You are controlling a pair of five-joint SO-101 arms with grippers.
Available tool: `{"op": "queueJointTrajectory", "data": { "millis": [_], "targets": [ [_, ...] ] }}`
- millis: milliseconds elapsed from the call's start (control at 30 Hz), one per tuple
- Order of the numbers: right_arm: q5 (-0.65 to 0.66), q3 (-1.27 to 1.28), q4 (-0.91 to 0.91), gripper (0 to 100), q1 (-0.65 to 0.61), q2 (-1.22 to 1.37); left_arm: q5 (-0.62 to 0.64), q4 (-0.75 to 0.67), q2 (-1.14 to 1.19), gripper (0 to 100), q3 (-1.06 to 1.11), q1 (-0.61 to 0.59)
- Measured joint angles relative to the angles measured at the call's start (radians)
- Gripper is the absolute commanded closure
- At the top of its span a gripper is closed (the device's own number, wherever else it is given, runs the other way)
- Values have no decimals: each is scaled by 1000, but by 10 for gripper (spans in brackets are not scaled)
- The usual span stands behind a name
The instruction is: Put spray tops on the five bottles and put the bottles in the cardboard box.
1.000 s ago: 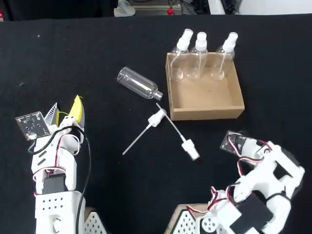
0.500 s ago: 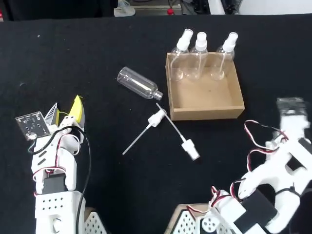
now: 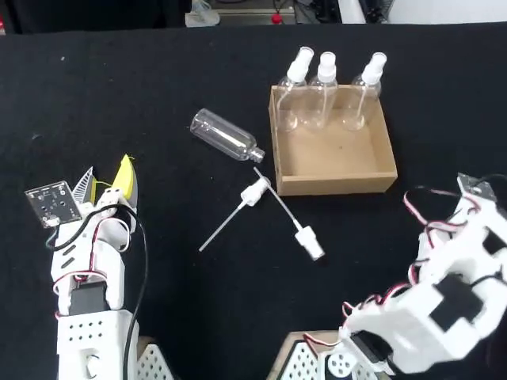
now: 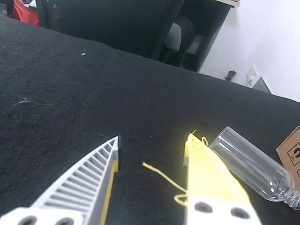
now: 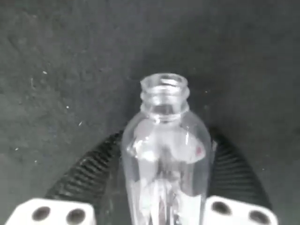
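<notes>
An uncapped clear bottle (image 3: 226, 135) lies on the black table left of the cardboard box (image 3: 333, 184). Three bottles with spray tops (image 3: 323, 91) stand along the box's far wall. Two loose spray tops (image 3: 256, 191) (image 3: 309, 241) with long tubes lie in front of the box's left corner. My left gripper (image 3: 108, 166) rests open at the left, its white and yellow fingers apart (image 4: 153, 138), and the lying bottle (image 4: 253, 168) is off beside the yellow one. My right gripper (image 5: 168, 137) is partly open around another uncapped clear bottle (image 5: 164, 93), neck pointing away from the wrist.
The right arm (image 3: 451, 277) stands at the table's near right corner, right of the box. A corner of the box (image 4: 291, 147) shows in the left wrist view. Black cloth covers the table between the arms.
The right arm has swung from near the box's front toward the table's right edge and turned over. The left arm, the lying bottle and the spray tops have stayed put.
</notes>
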Motion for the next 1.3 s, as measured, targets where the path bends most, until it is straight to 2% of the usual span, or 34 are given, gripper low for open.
{"op": "queueJointTrajectory", "data": {
  "millis": [167, 433, 1300],
  "targets": [
    [0, -213, 219, 737, -2, 118, 0, 0, 0, 777, 0, 0],
    [0, -404, 407, 737, -2, 181, 0, 0, 0, 777, 0, 0],
    [66, -358, 381, 737, -25, 181, 0, 0, 0, 777, 0, 0]
  ]
}}
